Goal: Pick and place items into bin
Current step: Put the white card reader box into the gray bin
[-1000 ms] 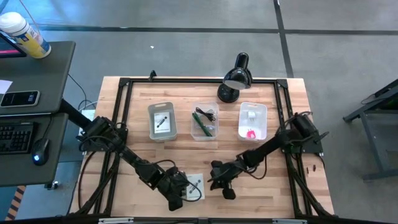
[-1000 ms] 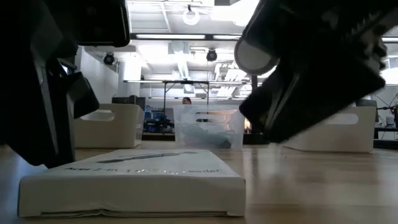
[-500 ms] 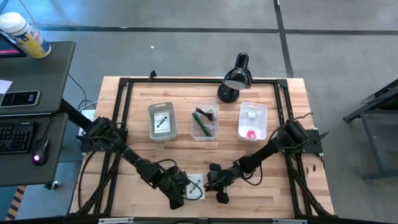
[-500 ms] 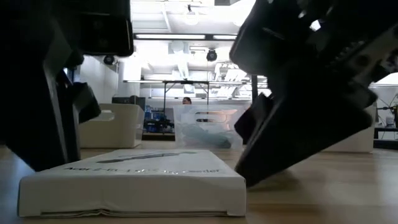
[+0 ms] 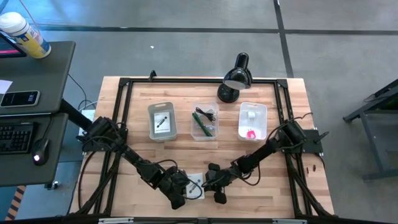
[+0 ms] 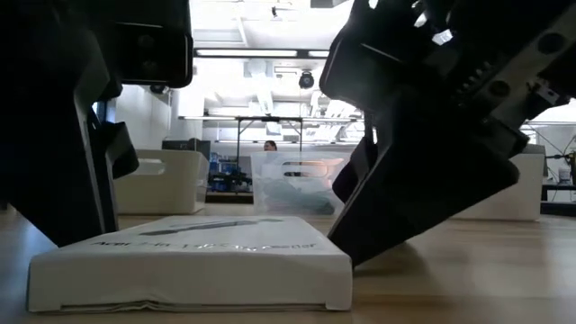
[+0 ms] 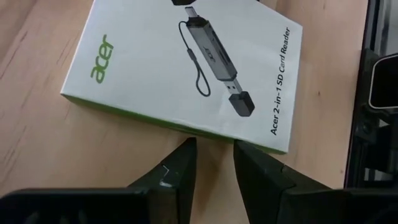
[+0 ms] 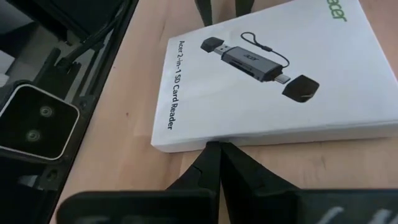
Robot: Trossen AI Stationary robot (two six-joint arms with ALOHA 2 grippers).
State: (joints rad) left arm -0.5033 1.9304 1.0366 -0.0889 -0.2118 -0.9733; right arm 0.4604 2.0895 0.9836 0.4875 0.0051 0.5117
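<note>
A flat white box (image 5: pixel 195 185) printed with a black card reader lies on the wood near the table's near edge; it also shows as box (image 7: pixel 186 62) and box (image 8: pixel 267 81). My left gripper (image 7: pixel 214 144) is low on the box's left side, fingers a narrow gap apart, tips at the box's green-edged side. My right gripper (image 8: pixel 214 148) is shut, and its tips are at the opposite side of the box (image 6: pixel 189 261). In the high view the left gripper (image 5: pixel 184 191) and right gripper (image 5: pixel 208 183) flank the box. My left gripper has its fingertips (image 7: pixel 188 144) right at the box's green-lined side edge (image 7: pixel 180 127); I cannot tell whether they touch it. My right gripper has its shut fingertips (image 8: pixel 210 155) against the box's side wall (image 8: pixel 208 142), slanting down from the table's right. The box lies flat on the table.
Three bins stand in a row farther back: a grey bin (image 5: pixel 151 127) with a white card, a clear bin (image 5: pixel 194 129) with a green stick and black cable, a white bin (image 5: pixel 263 124) with a pink piece and white block. A black desk lamp (image 5: pixel 235 78) stands behind them.
My right gripper has moved toward the table's left and down, from beside the box until its shut tips reach the box's right side.
</note>
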